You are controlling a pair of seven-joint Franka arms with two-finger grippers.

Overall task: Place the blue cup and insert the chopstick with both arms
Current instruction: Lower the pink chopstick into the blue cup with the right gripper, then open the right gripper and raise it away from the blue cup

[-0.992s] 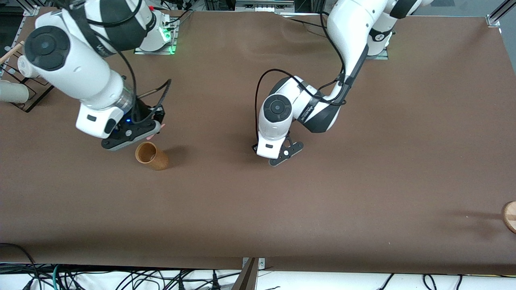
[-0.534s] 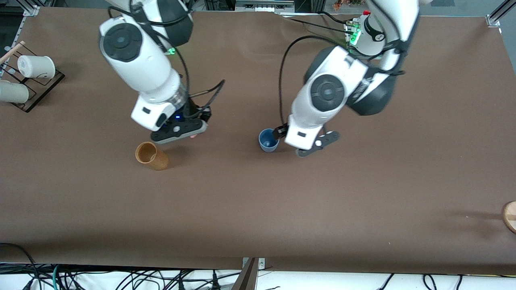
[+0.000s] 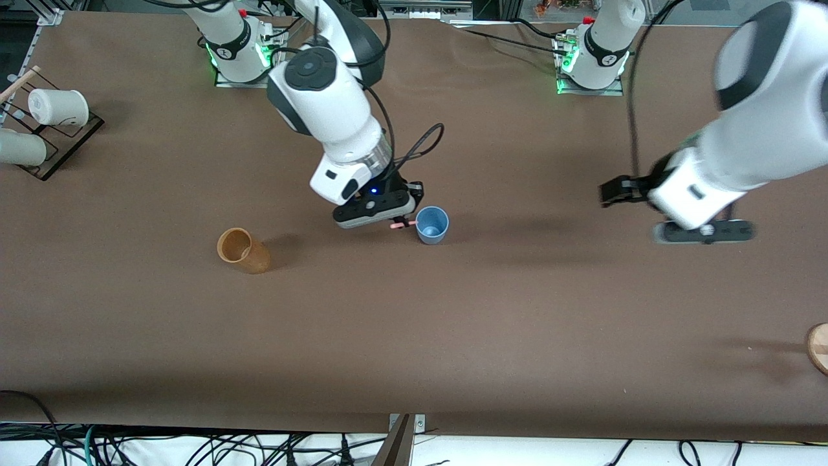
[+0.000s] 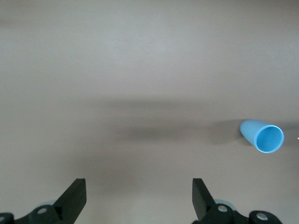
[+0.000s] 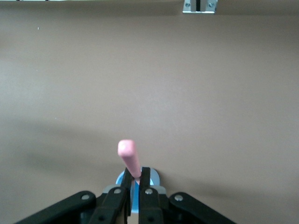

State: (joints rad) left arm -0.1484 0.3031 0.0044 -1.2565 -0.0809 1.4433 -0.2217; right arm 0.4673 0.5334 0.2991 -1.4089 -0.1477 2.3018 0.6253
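The blue cup stands upright and alone on the brown table near its middle. My right gripper hangs right beside it, toward the right arm's end, and is shut on the pink chopstick. In the right wrist view the chopstick sticks out from the shut gripper, with the cup's rim just below the fingers. My left gripper is open and empty over bare table toward the left arm's end. The left wrist view shows it open wide, with the cup well off.
An orange-brown cup stands toward the right arm's end, a little nearer to the camera than the blue cup. Two white cups sit on a black rack at that end's edge. A wooden object shows at the left arm's end.
My left gripper let go of the blue cup and swung away toward the left arm's end. My right gripper carried the chopstick from beside the orange-brown cup to the blue cup.
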